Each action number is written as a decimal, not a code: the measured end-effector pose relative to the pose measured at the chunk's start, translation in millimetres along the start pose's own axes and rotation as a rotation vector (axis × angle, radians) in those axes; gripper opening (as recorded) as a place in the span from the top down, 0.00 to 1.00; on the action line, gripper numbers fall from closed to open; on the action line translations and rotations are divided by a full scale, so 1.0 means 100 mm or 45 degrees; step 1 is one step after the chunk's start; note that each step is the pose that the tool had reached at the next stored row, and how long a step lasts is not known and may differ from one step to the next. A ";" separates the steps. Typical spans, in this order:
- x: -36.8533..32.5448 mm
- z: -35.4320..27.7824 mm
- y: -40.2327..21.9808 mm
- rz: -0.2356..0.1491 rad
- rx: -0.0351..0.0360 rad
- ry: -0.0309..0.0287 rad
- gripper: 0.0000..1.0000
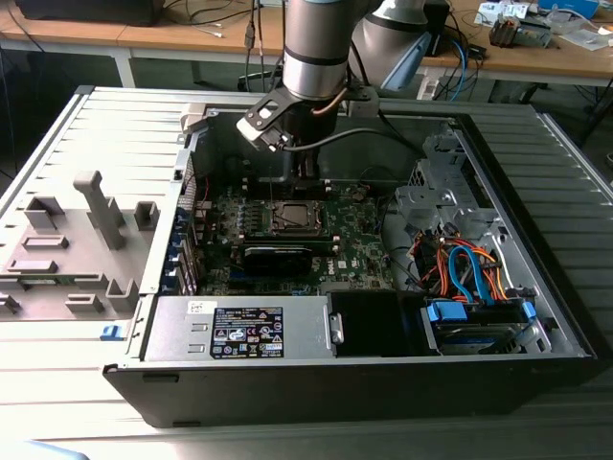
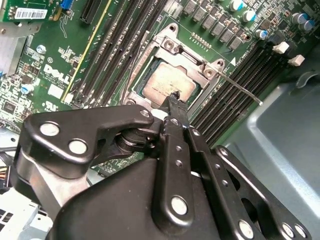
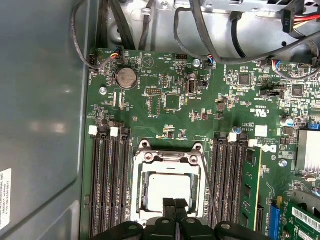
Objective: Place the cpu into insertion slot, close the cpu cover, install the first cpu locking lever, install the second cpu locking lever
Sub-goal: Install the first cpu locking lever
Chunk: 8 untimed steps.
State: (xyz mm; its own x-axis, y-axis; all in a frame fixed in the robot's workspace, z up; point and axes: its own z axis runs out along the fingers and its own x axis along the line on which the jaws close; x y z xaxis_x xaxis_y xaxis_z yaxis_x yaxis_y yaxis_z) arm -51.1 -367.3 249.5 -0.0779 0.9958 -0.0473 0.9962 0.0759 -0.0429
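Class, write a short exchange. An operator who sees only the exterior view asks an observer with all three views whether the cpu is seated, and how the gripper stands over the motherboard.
Operator: From the exterior view I can't judge the socket. Is the chip in?
Observer: Yes. In both wrist views the cpu sits inside the window of the cpu cover, which lies flat around it.
Operator: And the fingers?
Observer: In the first wrist view the gripper is shut, tips together at the cpu's edge. I cannot tell whether they touch it.
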 end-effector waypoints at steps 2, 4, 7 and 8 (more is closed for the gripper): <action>0.000 0.000 0.000 -0.016 -0.0008 -0.0007 0.89; 0.000 0.000 0.000 -0.024 -0.0012 -0.0011 0.89; 0.000 0.000 0.000 -0.045 -0.0021 -0.0019 0.89; 0.000 0.000 0.000 -0.049 -0.0024 -0.0021 0.89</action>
State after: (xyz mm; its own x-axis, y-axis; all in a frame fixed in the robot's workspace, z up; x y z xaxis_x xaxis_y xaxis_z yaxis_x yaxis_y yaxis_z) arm -51.1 -367.3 249.5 -0.1165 0.9921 -0.0473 0.9925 0.1146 -0.0429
